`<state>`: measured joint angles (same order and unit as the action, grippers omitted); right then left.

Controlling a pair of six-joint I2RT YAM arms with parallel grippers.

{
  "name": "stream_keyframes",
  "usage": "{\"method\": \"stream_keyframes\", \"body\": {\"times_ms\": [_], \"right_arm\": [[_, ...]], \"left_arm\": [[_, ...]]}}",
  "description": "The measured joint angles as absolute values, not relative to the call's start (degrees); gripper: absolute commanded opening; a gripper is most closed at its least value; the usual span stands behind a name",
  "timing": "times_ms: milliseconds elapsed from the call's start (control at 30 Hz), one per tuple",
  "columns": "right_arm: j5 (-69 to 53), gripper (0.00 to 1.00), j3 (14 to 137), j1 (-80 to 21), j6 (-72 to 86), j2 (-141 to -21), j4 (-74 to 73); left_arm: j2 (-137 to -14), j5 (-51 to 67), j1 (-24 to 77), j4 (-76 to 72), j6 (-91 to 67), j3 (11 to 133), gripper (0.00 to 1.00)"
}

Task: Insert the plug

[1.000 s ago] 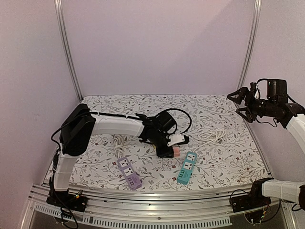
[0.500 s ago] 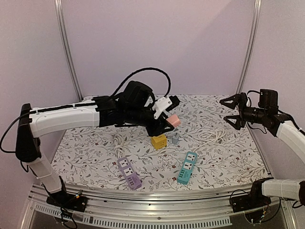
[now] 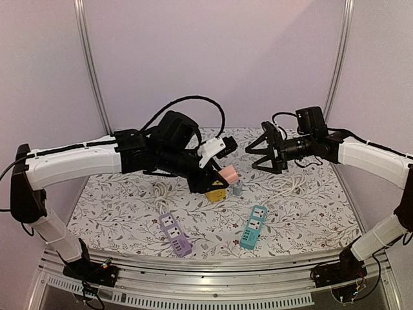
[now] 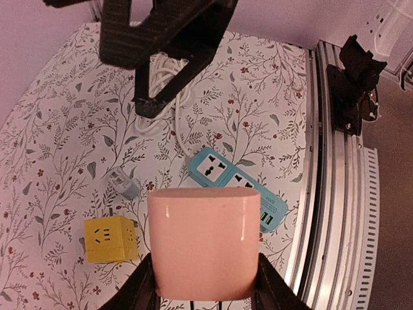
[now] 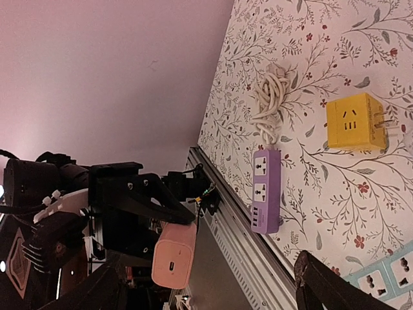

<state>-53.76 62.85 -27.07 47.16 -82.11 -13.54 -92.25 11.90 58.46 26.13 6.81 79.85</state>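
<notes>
My left gripper (image 3: 222,175) is shut on a pink plug block (image 3: 228,174) and holds it in the air above the yellow cube adapter (image 3: 215,192). In the left wrist view the pink plug (image 4: 203,242) fills the space between my fingers. Below it lie the teal power strip (image 4: 235,187) and the yellow cube (image 4: 111,239). My right gripper (image 3: 258,155) is open and empty, in the air just right of the pink plug and facing it. The right wrist view shows the pink plug (image 5: 174,255) ahead of that gripper, with a port on the face turned toward it.
A purple power strip (image 3: 175,234) and the teal strip (image 3: 253,227) lie near the front edge. A small grey plug (image 3: 237,188) lies beside the yellow cube. White cable coils lie at the right (image 3: 287,184) and left (image 3: 161,190). A metal rail (image 3: 206,271) runs along the front.
My right arm swung from the right edge to the middle, toward the pink plug, staying open. My left gripper moved up with the plug in it.
</notes>
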Motion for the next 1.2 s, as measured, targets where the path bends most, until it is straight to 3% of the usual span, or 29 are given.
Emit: {"method": "stream_keyframes", "body": {"times_ms": [400,900,1100,1200], "right_arm": [[-57.4,0.69,68.7,-36.7,47.5,-90.6,-11.5],[-63.5,0.5,68.9,-38.5,48.8,-92.6,-9.8],[-64.4,0.35,68.9,-38.7,48.7,-93.1,-9.9],[-64.7,0.36,69.0,-38.7,48.5,-93.1,-10.5]], "left_arm": [[-89.9,12.4,59.0,28.3,5.8,79.7,0.0],[-89.9,8.7,60.1,28.4,5.9,79.7,0.0],[-90.1,6.6,61.4,29.9,6.3,79.7,0.0],[-90.3,5.2,62.2,31.0,6.8,79.9,0.0]]}}
